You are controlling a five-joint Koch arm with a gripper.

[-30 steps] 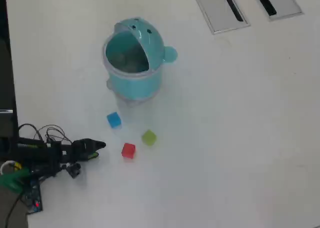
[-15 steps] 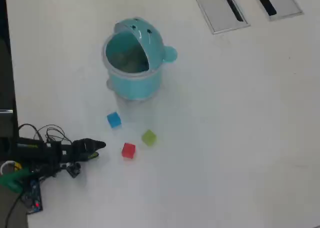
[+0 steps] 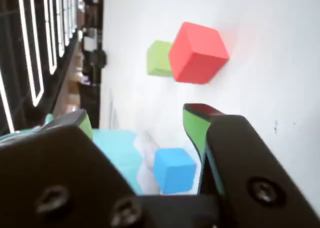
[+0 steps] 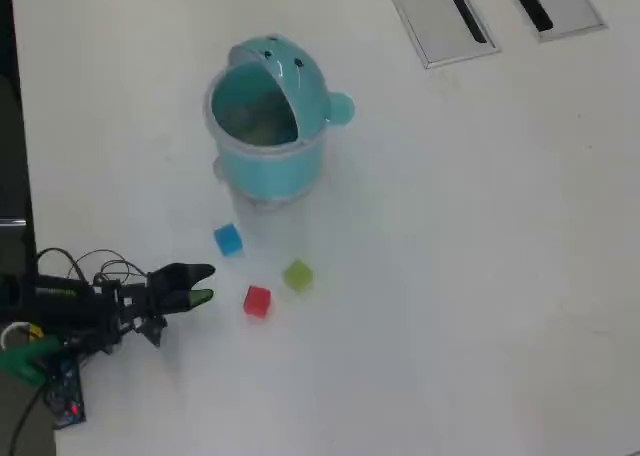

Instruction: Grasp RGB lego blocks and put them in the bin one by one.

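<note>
In the overhead view the red block [image 4: 257, 301], the yellow-green block [image 4: 298, 275] and the blue block [image 4: 228, 240] lie loose on the white table, below the teal bin [image 4: 270, 116]. The bin stands upright with its hood lid tipped back. My gripper [image 4: 203, 284] is open just left of the red block, touching none of them. In the wrist view the gripper [image 3: 140, 120] has nothing between its green-padded fingers. Beyond them are the blue block [image 3: 173, 170], the red block [image 3: 198, 53], the yellow-green block [image 3: 160, 58] and part of the bin [image 3: 120, 148].
Two grey slotted panels [image 4: 440, 16] [image 4: 555, 1] lie at the table's top right. The arm's cables and a circuit board [image 4: 65, 391] sit at the lower left by the dark table edge [image 4: 15, 176].
The gripper has stayed open and shifted slightly up and toward the blocks. The blocks and bin have not moved.
</note>
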